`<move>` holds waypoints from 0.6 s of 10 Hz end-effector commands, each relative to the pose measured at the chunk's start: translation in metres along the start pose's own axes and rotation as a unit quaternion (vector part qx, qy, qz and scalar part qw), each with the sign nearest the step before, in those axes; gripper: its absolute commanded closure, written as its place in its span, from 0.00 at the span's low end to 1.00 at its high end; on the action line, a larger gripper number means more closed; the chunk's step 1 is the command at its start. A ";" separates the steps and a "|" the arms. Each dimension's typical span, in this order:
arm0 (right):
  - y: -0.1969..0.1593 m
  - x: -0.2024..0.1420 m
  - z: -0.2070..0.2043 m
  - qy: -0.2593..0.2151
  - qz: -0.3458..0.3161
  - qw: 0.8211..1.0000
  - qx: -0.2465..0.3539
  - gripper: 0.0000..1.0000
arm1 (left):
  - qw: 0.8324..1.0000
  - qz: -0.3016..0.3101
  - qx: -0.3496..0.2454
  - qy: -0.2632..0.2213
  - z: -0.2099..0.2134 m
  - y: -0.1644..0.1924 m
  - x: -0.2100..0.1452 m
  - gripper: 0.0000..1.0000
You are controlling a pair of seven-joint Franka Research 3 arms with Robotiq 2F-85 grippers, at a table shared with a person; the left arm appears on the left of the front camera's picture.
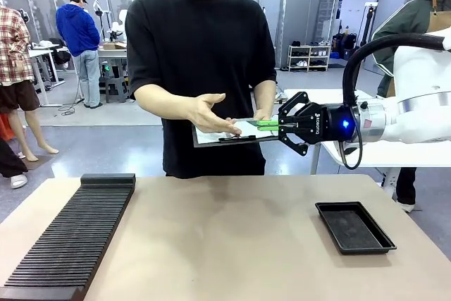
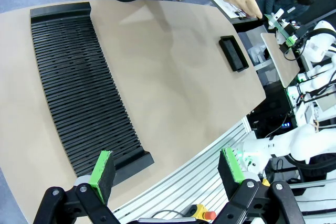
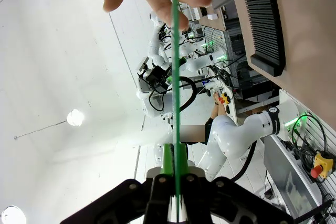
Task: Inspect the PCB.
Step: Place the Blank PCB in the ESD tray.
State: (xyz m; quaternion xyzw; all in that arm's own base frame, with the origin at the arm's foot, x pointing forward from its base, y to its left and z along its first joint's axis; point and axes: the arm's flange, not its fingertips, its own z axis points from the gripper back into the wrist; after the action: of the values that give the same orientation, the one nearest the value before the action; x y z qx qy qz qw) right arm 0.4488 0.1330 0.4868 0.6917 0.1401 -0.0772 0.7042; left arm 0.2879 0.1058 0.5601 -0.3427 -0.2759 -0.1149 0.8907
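My right gripper (image 1: 277, 127) pinches the PCB (image 1: 262, 124) flat at the far side of the table, just above the person's clipboard (image 1: 211, 139). The person's hand (image 1: 211, 113) is close by. My left gripper (image 2: 165, 170) has its fingers spread wide, holding nothing.

On the table (image 1: 232, 244), a slotted rack (image 1: 70, 237) lies along the left side, running near to far. A tray (image 1: 354, 226) sits at the right, well apart from it. A person (image 1: 201, 54) stands behind the far edge, holding a clipboard (image 1: 211, 137) at the waist. The right pincer (image 1: 280, 127) reaches in from the right, clamping the PCB (image 1: 265, 125) over the clipboard's right end, beside the person's hand (image 1: 211, 112).
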 end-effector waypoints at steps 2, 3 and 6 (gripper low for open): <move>0.001 -0.001 -0.001 0.001 0.002 1.000 -0.001 1.00 | 1.000 -0.003 0.005 0.003 0.000 -0.001 0.000 0.00; 0.001 -0.001 -0.001 0.001 0.002 1.000 -0.001 1.00 | 1.000 -0.003 0.005 0.003 0.000 -0.001 0.000 0.00; 0.001 -0.001 -0.001 0.001 0.002 1.000 -0.001 1.00 | 1.000 -0.003 0.005 0.003 0.000 -0.001 0.000 0.00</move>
State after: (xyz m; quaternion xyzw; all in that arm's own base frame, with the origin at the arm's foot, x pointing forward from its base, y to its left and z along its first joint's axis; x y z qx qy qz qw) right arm 0.4488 0.1330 0.4868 0.6917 0.1401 -0.0772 0.7042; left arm 0.2879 0.1058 0.5601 -0.3427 -0.2759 -0.1149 0.8907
